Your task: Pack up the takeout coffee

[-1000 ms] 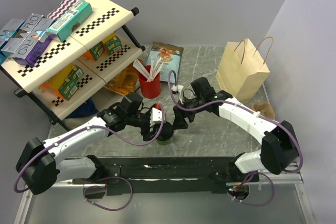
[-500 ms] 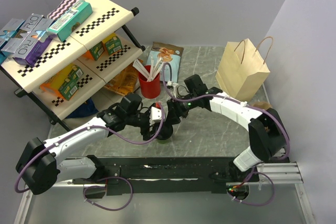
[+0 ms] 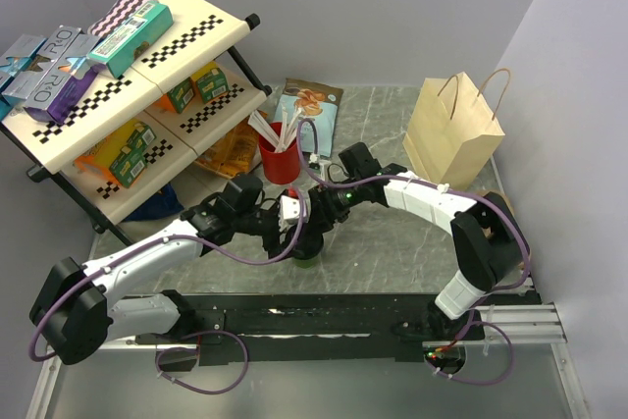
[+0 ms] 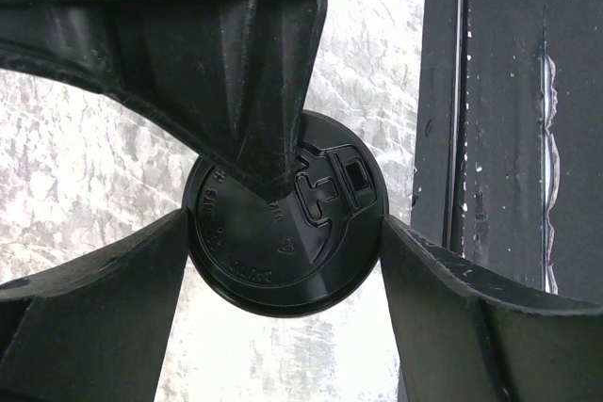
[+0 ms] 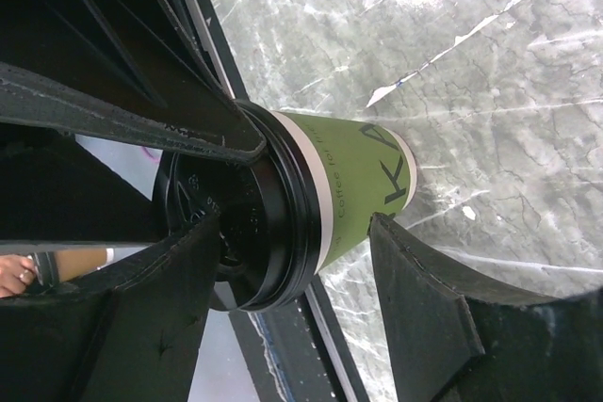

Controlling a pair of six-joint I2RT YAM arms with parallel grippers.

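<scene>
The takeout coffee (image 5: 349,185), a green cup under a black lid (image 4: 273,265), sits upright at the near edge of the marble table (image 3: 412,233); whether its base actually touches the marble is hard to tell. The left gripper (image 4: 285,233) hangs wide open over the lid, its fingers spread around the rim. The right gripper (image 5: 294,223) straddles the cup with its jaws apart, one finger across the lid top and the other clear of the cup wall. Behind stands a red cup (image 3: 280,162), and a paper bag (image 3: 453,134) is far right.
</scene>
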